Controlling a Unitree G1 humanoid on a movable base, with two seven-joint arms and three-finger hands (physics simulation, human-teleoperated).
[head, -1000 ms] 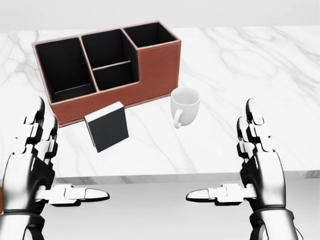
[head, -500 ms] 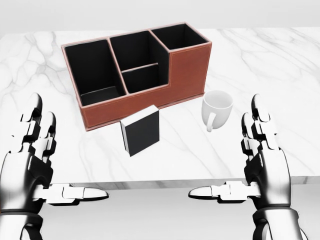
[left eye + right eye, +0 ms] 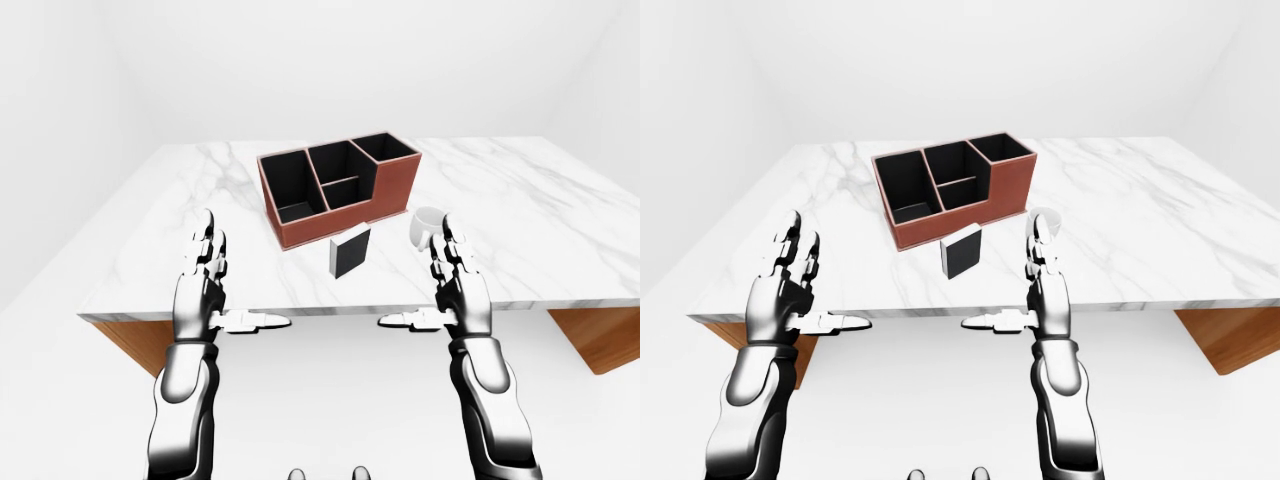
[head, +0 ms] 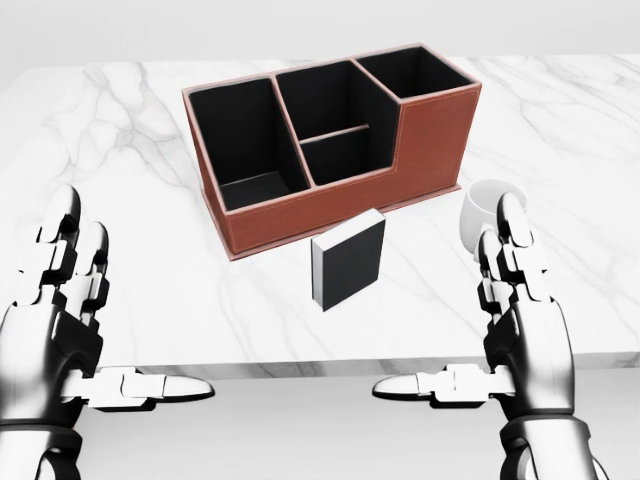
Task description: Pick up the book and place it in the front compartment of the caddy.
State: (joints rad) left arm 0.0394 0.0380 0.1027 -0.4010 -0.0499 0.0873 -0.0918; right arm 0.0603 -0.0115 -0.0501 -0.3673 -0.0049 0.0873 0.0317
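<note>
A: Plain white room, and a white marble table that fills most of the head view. What are the hands doing?

B: Both are raised at the table's near edge, palms facing each other. The left hand has its fingers straight up and its thumb pointing inward, and it holds nothing. The right hand mirrors it, spread open and empty.

A: And outward from them?

B: Between the two hands, a little farther in, the book stands upright on the table, dark cover toward the camera. It is just in front of the caddy's near wall; I can't tell if they touch. The caddy is brown outside and black inside, set at an angle, and all its compartments look empty. A white mug sits to the right, partly behind the right fingers.

A: What's changed?

B: Over the last second the whole picture has slid right in the head view, table and things together. That is the camera moving with the base, not the things. The hands keep the same pose. The book was left of centre and is now nearer the right hand.

A: What does that mean for the task?

B: I'd say the robot is lining up. The book isn't picked up yet, but either hand now looks able to reach it.
</note>
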